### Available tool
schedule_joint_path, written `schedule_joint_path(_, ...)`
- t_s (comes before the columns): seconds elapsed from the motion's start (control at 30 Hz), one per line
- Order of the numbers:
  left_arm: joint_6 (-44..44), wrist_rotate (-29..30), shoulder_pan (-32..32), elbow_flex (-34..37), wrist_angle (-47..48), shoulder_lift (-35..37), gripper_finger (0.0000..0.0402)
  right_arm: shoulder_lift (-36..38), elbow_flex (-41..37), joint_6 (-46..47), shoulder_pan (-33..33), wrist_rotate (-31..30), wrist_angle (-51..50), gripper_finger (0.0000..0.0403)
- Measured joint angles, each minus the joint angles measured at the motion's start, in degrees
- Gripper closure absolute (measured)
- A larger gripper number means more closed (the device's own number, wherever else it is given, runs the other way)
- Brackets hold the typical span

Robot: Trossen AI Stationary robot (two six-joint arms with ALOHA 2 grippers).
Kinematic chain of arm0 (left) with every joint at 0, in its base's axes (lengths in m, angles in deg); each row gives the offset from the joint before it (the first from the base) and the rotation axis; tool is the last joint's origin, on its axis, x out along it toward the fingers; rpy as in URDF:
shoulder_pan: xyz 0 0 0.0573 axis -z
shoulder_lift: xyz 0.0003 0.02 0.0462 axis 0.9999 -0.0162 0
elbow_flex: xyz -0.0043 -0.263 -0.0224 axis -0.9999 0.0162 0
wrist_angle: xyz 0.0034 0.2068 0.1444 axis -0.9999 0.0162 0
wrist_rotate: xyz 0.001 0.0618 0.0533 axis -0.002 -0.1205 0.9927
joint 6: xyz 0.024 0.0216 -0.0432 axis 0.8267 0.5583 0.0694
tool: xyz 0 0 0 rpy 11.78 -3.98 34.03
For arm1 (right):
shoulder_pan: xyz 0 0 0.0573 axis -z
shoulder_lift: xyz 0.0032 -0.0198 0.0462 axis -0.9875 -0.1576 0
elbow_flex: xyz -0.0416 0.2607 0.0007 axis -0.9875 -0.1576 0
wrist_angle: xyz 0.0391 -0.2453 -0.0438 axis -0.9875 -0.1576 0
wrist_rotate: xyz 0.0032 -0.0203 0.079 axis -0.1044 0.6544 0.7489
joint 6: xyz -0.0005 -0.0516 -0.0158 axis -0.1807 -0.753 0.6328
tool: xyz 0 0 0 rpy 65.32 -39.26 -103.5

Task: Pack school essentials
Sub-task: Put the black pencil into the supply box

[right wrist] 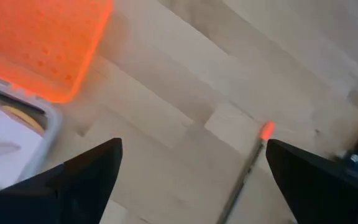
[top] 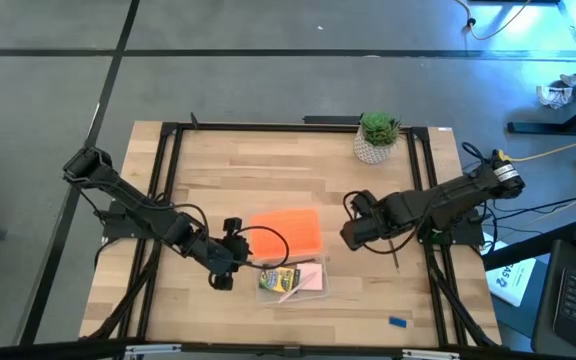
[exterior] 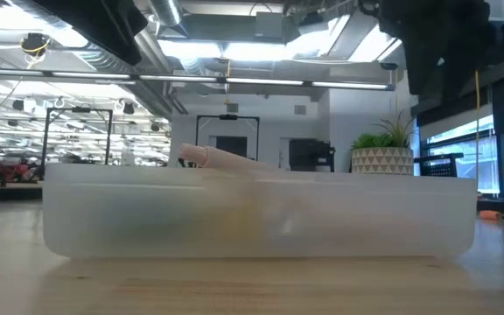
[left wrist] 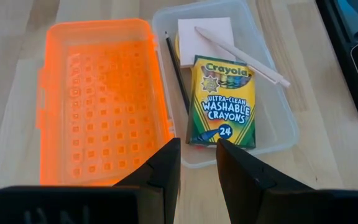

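I see my left gripper [left wrist: 197, 163] narrow and empty at the case's [top: 313, 292] nine o'clock, right gripper [right wrist: 191, 171] wide above the pencil [right wrist: 244, 180]

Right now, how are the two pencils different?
One pencil lies inside the clear case, beside the crayon box; the other pencil lies out on the bare table, below the open fingers of the right gripper. The cased one looks dark; the loose one shows an orange-red tip. Both are thin and lie flat.
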Motion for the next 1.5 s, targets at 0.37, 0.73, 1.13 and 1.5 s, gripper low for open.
schedule_joint_path(0.37,0.0,0.0,0.0,0.0,0.1,0.0,0.0305,0.0,0.0,-1.4,0.0,-1.1,8.8,0.0005)
schedule_joint_path(0.73,0.0,0.0,0.0,0.0,0.1,0.0,0.0305,-0.3,0.0,-1.5,-0.4,-1.1,12.8,0.0005)
schedule_joint_path(1.13,0.1,0.1,0.0,0.0,0.1,0.0,0.0305,-3.4,-0.1,-2.7,-0.3,-2.3,13.9,0.0005)
schedule_joint_path(1.5,0.1,0.3,0.0,0.1,-0.2,-0.1,0.0305,-7.5,-0.2,3.2,1.5,4.1,0.7,0.0005)
